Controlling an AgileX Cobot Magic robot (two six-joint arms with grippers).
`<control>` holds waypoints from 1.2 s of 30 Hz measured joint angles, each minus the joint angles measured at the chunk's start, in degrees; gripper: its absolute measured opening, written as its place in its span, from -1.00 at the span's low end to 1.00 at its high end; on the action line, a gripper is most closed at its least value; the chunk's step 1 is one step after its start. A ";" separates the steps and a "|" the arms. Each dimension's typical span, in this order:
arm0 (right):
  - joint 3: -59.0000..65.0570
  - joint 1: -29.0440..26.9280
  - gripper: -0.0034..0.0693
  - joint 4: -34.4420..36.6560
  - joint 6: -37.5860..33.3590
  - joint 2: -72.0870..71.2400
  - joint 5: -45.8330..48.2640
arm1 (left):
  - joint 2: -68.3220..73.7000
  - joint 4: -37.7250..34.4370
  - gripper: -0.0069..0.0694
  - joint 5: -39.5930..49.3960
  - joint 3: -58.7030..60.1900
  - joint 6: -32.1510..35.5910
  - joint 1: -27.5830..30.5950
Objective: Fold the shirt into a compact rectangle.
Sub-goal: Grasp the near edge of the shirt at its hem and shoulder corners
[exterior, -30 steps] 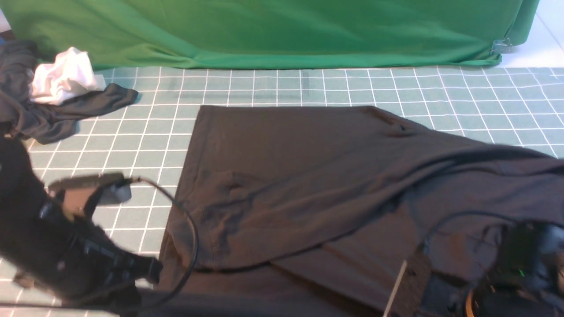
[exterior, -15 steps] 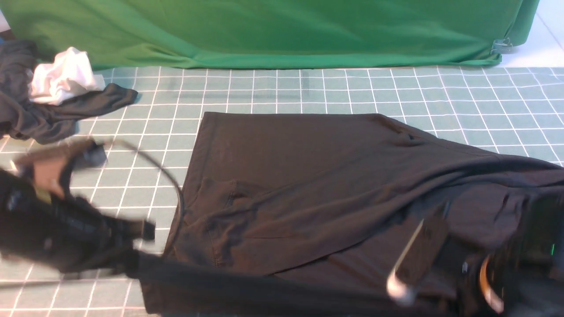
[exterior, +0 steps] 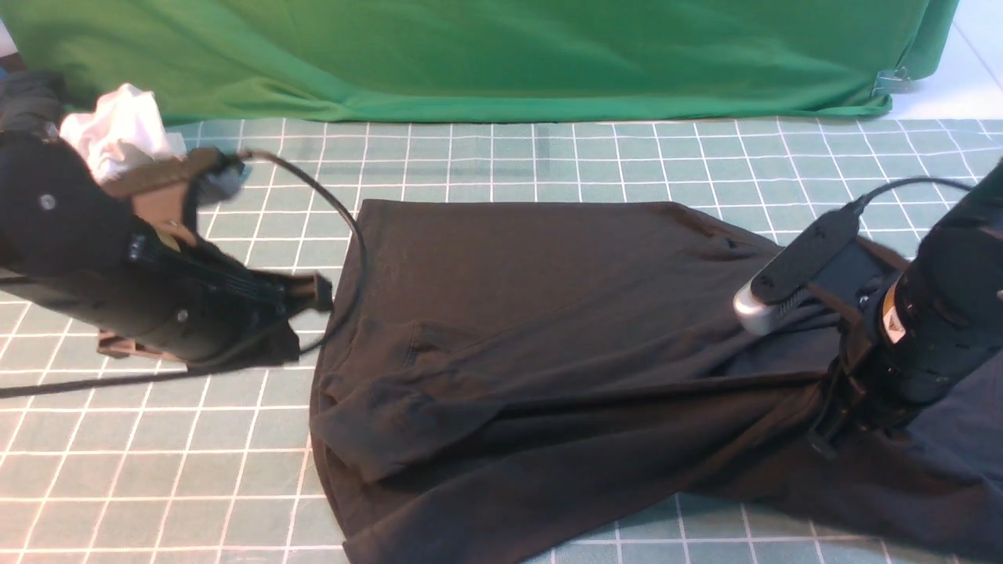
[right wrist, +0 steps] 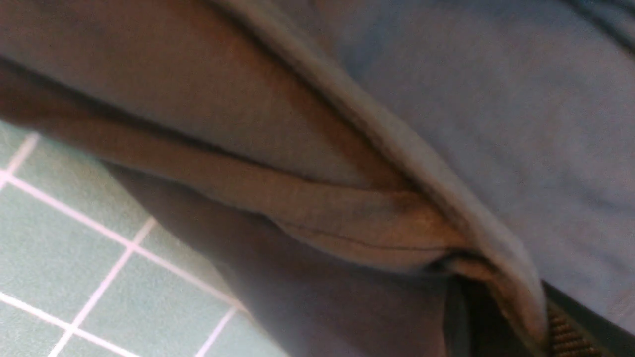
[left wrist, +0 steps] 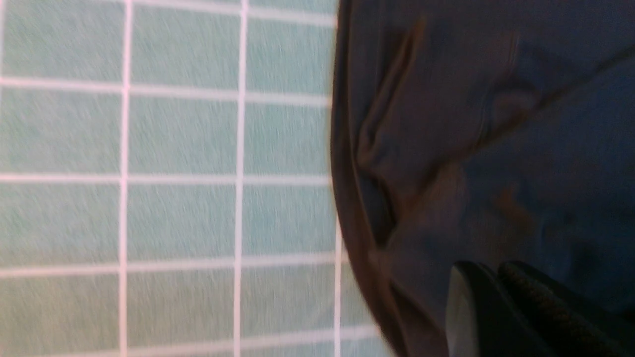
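The black shirt (exterior: 548, 313) lies spread on the grid mat, with rumpled folds along its near side. My left gripper (exterior: 323, 291) is shut and hovers at the shirt's left edge. In the left wrist view its fingertips (left wrist: 488, 270) are pressed together over the dark shirt (left wrist: 471, 124) with no cloth between them. My right gripper (exterior: 823, 439) is shut on a bunched fold at the shirt's right side. The right wrist view shows that fold of the shirt (right wrist: 377, 218) running into the gripper (right wrist: 506, 317).
A smaller dark garment bunched with a white cloth (exterior: 117, 133) lies at the back left, partly behind my left arm. A green backdrop (exterior: 486, 55) closes off the far side. The teal grid mat (exterior: 157, 470) shows left of the shirt. A black cable (exterior: 345, 211) loops from the left wrist.
Both arms have moved from the near edge toward the far side. The right gripper carried a fold of shirt with it, and the shirt's near part now lies rumpled.
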 joint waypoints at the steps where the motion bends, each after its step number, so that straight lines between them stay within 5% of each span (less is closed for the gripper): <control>1: 0.00 0.00 -0.79 0.00 0.00 0.08 0.00 | 0.07 -0.24 -0.79 -0.01 0.00 0.43 0.00; 5: 0.00 -0.05 -0.79 0.04 -0.05 0.59 0.03 | 0.14 -7.90 -0.78 13.07 1.38 8.99 0.00; 11: 0.00 -0.05 -0.79 0.04 -0.18 0.64 -0.22 | 0.03 -14.76 -0.69 17.13 9.40 11.91 -0.53; 18: 0.00 -0.05 -0.79 0.04 -0.37 0.64 -0.62 | 0.03 -16.38 -0.26 12.60 16.14 10.76 -9.09; 24: 0.00 -0.05 -0.79 0.04 -0.37 0.64 -0.68 | 0.03 -13.61 0.22 -0.99 16.49 4.91 -18.63; 36: 0.00 -0.05 -0.79 0.04 -0.37 0.64 -0.81 | 0.03 -11.48 0.23 -4.03 16.50 -0.75 -19.46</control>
